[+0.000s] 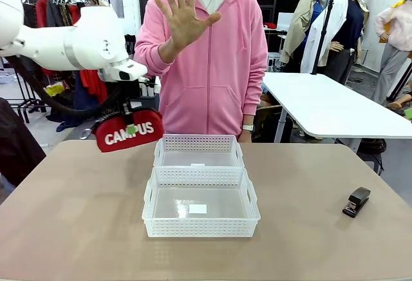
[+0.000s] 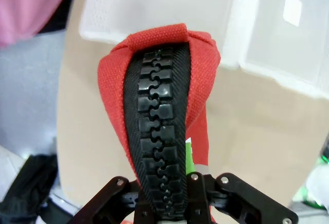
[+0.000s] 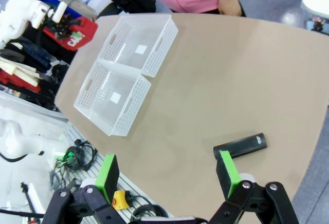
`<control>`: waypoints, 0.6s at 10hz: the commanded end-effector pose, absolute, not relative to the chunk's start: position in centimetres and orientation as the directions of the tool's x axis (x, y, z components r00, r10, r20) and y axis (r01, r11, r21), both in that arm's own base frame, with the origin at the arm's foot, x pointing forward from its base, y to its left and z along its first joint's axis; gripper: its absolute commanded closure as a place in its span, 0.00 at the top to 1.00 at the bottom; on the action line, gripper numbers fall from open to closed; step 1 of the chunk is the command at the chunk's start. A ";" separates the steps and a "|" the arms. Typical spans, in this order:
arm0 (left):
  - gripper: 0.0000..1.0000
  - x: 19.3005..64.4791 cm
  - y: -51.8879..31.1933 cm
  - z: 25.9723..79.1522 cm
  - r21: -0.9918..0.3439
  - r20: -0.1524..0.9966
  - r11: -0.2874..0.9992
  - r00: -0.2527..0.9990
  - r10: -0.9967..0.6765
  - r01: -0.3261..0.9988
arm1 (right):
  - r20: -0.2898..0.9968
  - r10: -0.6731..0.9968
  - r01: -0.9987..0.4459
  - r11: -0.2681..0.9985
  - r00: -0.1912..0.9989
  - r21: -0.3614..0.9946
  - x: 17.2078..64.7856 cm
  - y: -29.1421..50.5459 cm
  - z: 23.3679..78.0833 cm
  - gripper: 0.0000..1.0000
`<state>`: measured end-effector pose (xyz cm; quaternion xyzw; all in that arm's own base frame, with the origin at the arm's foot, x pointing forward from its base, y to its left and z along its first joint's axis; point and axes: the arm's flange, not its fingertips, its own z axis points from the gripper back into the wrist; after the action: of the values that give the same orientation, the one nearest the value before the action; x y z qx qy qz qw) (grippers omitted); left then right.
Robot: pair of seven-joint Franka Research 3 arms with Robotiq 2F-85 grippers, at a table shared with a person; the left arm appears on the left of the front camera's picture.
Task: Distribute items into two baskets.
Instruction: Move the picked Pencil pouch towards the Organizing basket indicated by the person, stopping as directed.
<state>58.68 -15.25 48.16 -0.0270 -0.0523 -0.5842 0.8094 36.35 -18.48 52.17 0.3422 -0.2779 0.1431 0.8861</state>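
Left hand is pinched shut on the red CAMPUS pouch, gripping it along the black zipper. The pouch is held clear of the surface near the far left edge of the counter, just left of the far basket and not touching it. Right hand is spread, with nothing between its fingers, above the counter's right side. The black stapler lies on the counter near the right edge, well apart from both baskets. The near basket and the far basket touch edge to edge at the counter's centre. Bare tan surface runs on both sides of the baskets. A person in a pink hoodie stands at the far edge with one open palm raised. Behind are a clothes rack and a white table.
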 end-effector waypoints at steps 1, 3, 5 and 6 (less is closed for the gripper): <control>0.00 52.9 -10.4 51.8 0.015 0.041 0.320 0.319 -0.947 0.947 | 0.596 0.064 -0.448 0.726 0.800 0.523 36.3 -18.4 52.3 1.00; 0.00 49.3 -9.1 53.6 0.003 0.104 0.310 0.308 -0.946 0.951 | 0.596 0.064 -0.448 0.726 0.800 0.523 36.3 -18.4 52.3 1.00; 0.00 49.3 -9.4 53.0 -0.023 0.092 0.286 0.287 -0.954 0.958 | 0.596 0.064 -0.448 0.726 0.800 0.523 36.3 -18.4 52.3 1.00; 0.00 49.6 -9.3 52.9 -0.036 0.104 0.279 0.281 -0.954 0.960 | 0.596 0.064 -0.448 0.726 0.800 0.523 36.3 -18.4 52.3 1.00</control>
<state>48.67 -9.48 53.84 -0.0279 -0.0248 -0.5872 0.8086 36.36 -18.48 52.17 0.3421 -0.2779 0.1430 0.8862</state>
